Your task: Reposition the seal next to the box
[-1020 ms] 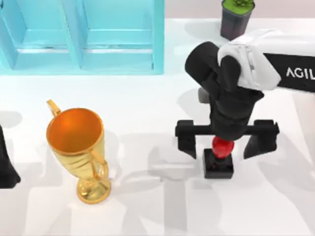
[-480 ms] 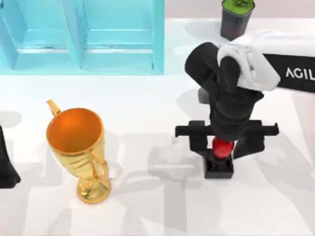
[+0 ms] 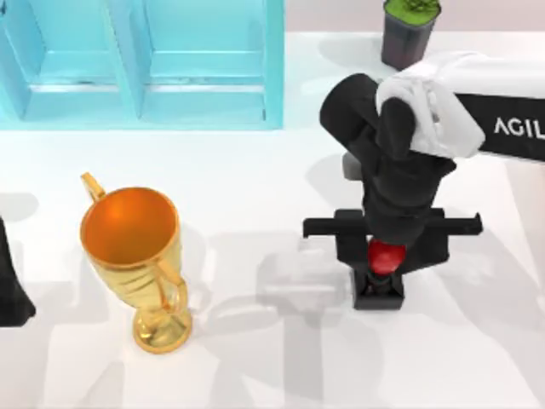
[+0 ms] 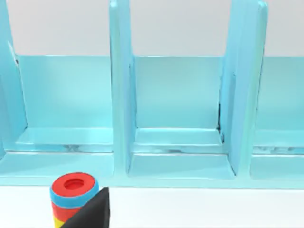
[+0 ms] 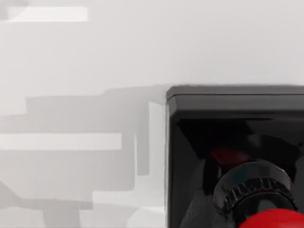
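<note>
White table (image 3: 255,187): right end effector (image 3: 390,252) half-hides seal (image 3: 381,271)

Seal (image 3: 380,274) right of trophy (image 3: 136,260)

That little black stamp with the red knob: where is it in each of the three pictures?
Top view: the seal stands on the white table, right of centre, under the right gripper, whose fingers sit close on either side of the red knob.
Left wrist view: not there; it faces the blue box.
Right wrist view: the seal is seen close up, black base and red knob.
Shared landmark: the white table.
</note>
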Available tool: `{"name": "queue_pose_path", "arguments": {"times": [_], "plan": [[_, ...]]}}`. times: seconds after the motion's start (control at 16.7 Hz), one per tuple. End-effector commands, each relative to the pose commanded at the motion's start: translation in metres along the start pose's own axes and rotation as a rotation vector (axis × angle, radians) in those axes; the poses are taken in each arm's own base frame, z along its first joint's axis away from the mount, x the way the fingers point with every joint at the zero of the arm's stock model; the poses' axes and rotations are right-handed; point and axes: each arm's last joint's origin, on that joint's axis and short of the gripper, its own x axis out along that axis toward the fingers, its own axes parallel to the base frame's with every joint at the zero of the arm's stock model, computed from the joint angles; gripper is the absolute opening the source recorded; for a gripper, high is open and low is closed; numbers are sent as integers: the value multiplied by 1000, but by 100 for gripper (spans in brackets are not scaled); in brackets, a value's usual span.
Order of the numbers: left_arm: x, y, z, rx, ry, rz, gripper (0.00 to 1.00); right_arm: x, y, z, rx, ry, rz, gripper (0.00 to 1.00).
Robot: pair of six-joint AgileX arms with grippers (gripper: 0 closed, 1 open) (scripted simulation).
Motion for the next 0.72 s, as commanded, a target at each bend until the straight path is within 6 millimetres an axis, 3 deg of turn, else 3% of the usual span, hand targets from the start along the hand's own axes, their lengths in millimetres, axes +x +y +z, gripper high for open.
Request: {"name": "queue_pose_path", "arguments": {"times": [0.42,0.72], "plan": [[0,0,0,0,0,0,100,-1,0,0,1,-1,0,0],[0,0,0,0,0,0,100,-35,0,0,0,6,-4,0]]}}
